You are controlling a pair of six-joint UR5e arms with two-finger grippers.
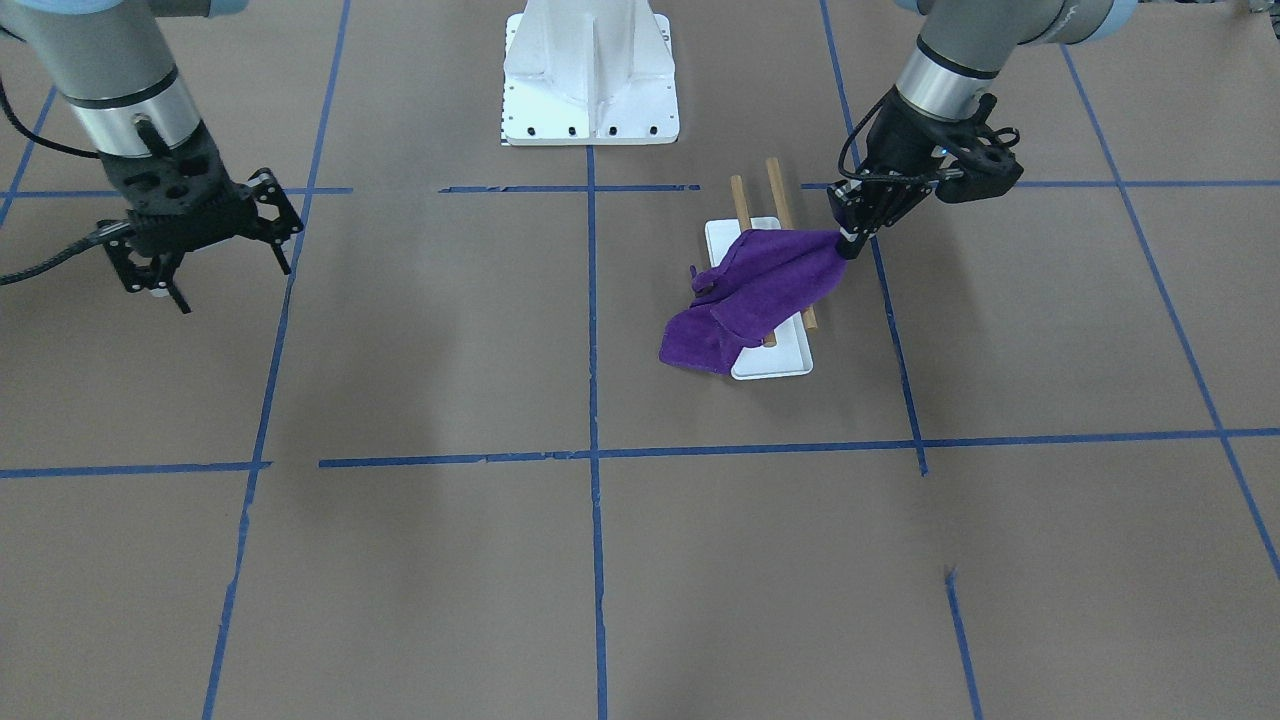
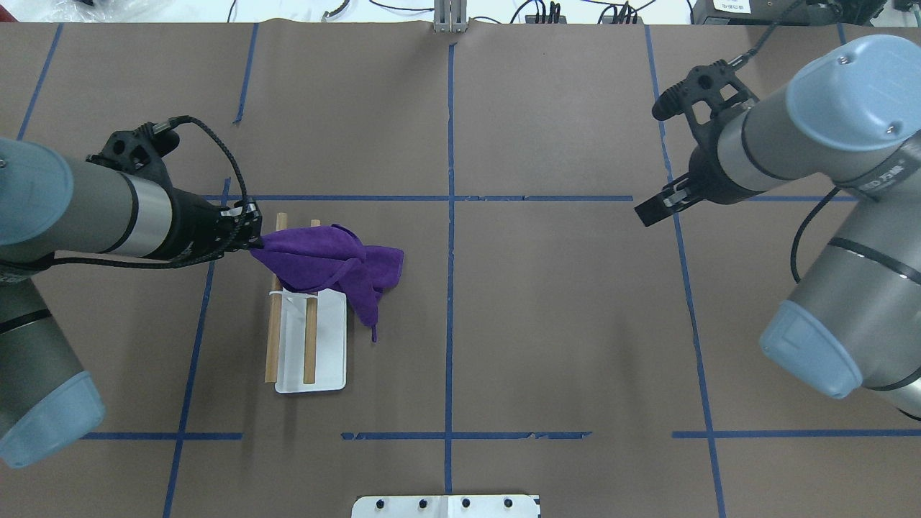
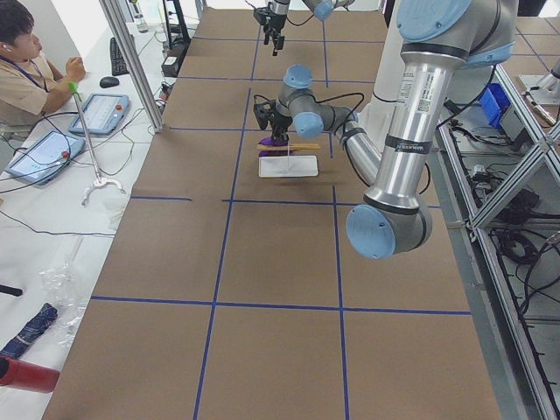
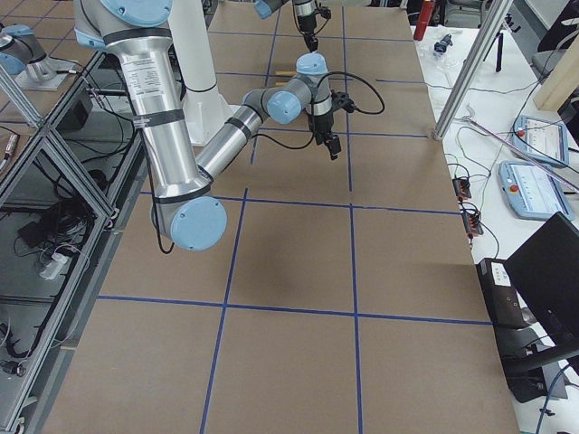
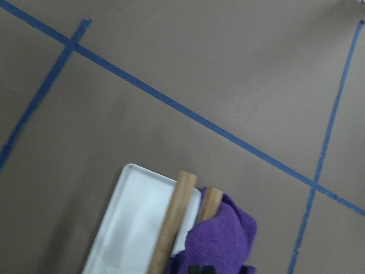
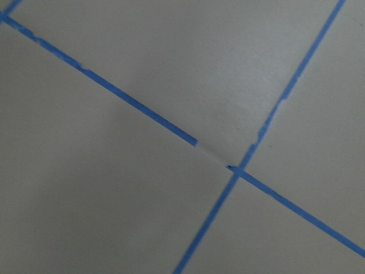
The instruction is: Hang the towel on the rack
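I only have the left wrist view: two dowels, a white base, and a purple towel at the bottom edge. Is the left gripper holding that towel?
Observer: Yes. The left gripper is shut on a corner of the towel, just beside the dowels.
Operator: Does the towel cross both dowels?
Observer: Yes. It lies across both near one end, and its free side hangs out past the base, away from the gripper.
Operator: And the right gripper?
Observer: The right gripper is open and holds nothing, far from the towel.
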